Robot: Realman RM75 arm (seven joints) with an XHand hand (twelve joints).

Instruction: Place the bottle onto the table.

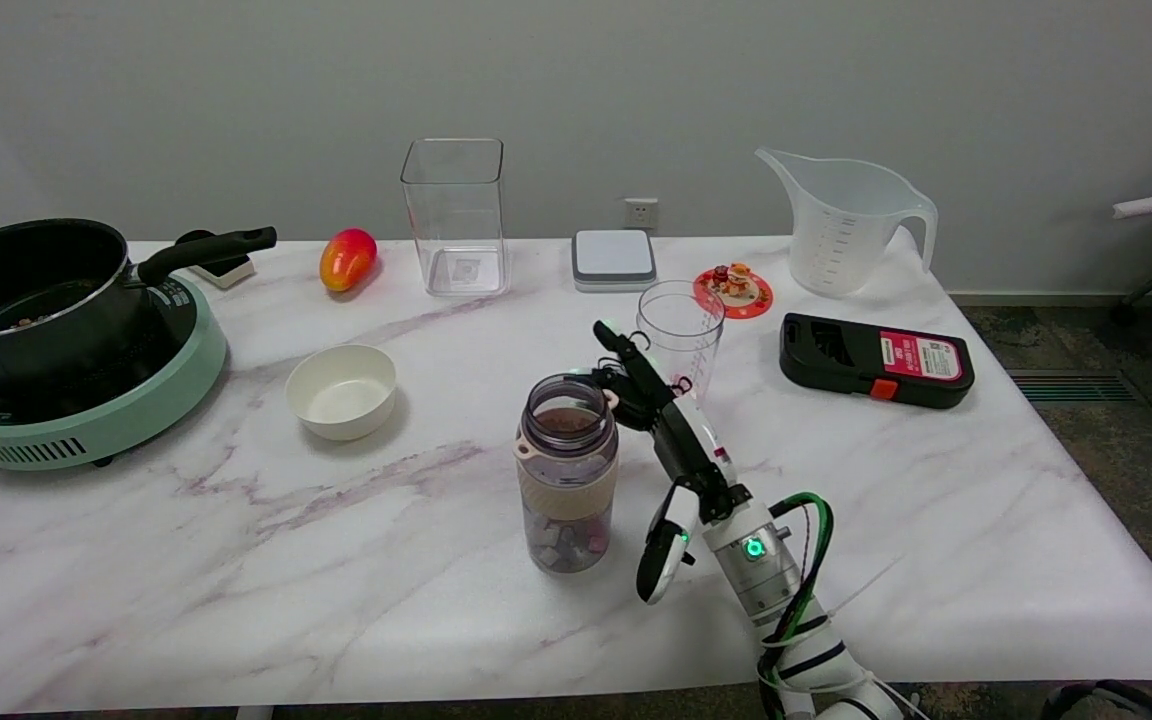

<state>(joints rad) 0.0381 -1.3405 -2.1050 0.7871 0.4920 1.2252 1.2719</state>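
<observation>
Fingers: the right hand (648, 400) has its fingers (618, 345) spread apart and gripping nothing; one reaches up and away, the rest are bunched close to the bottle's rim, and contact there cannot be confirmed.
Bottle: the bottle (567, 472) stands upright on the table (236, 560), just beside the fingers on their left, its mouth uncapped, small pale pieces in the bottom, a tan band round the middle.
Placement judgement: the bottle appears to bear its own weight on the marble top; I take the placing as done and the hand as letting go.
Hand pose: palm angled toward the bottle's upper part, wrist lower and nearer the table edge, forearm rising from below right.
Why so held: the open spread suits a release without tipping the bottle; a sideways knock on the rim is the risk.
Behind the fingers: a clear cup (680, 335) stands close beyond them, partly hidden by the hand.
Further right: a black case (876, 360) with a red label, well apart.
Further left: a white bowl (341, 391), then a pot (31, 290) on a green cooker (86, 420).
Far edge: a mango (347, 258), a clear box (454, 215), a scale (613, 257) and a jug (841, 220).
</observation>
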